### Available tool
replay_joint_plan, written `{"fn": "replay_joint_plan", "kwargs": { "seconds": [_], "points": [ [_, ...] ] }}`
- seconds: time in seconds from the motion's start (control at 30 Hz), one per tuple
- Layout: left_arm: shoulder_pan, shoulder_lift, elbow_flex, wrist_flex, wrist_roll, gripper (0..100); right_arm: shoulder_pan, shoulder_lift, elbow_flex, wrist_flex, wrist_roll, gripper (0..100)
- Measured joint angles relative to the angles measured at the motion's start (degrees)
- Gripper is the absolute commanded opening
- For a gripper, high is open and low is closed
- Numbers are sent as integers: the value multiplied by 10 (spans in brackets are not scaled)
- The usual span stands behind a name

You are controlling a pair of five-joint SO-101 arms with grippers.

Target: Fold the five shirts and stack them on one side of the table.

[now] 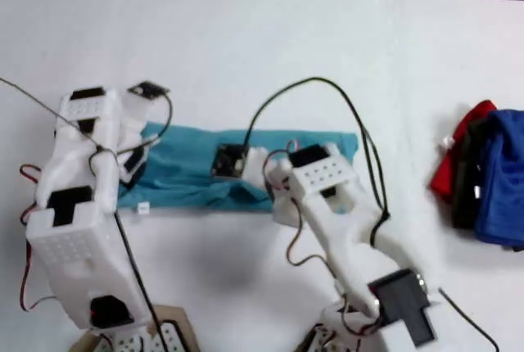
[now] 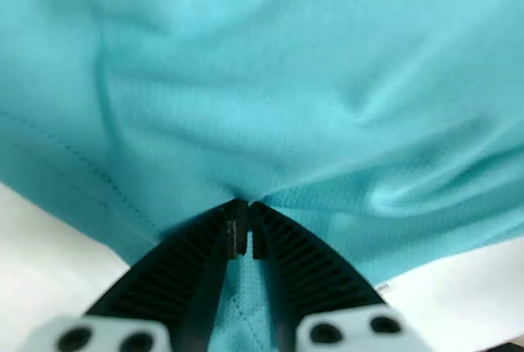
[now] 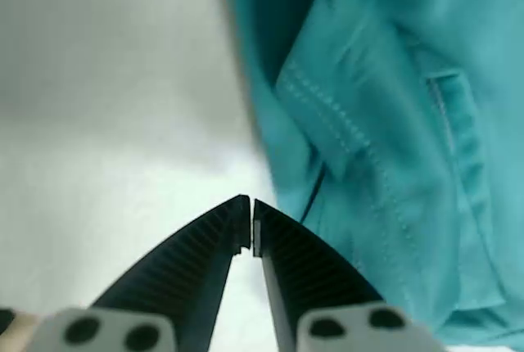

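A pile of folded shirts (image 1: 483,173), red, black and blue, is stacked at the table's (image 1: 246,41) 3 o'clock edge. The teal shirt (image 1: 205,168) is laid at centre as a half-folded strip. Its 9 o'clock end is pinched by the left gripper (image 2: 243,225). The right gripper (image 3: 250,223) is closed on nothing, just beside the cloth. Further folding and stacking are judged outstanding.

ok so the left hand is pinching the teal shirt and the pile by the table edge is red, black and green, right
No, the pile is red, black and blue, not green; the high view shows it. The left hand is indeed pinching the teal shirt.
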Motion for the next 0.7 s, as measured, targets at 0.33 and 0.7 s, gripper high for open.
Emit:
{"fn": "replay_joint_plan", "kwargs": {
  "seconds": [0.33,0.7],
  "points": [
    [0,0,0,0,0,50,70,133,-179,-47,0,20],
    [0,0,0,0,0,50,82,238,-394,29,0,20]
  ]
}}
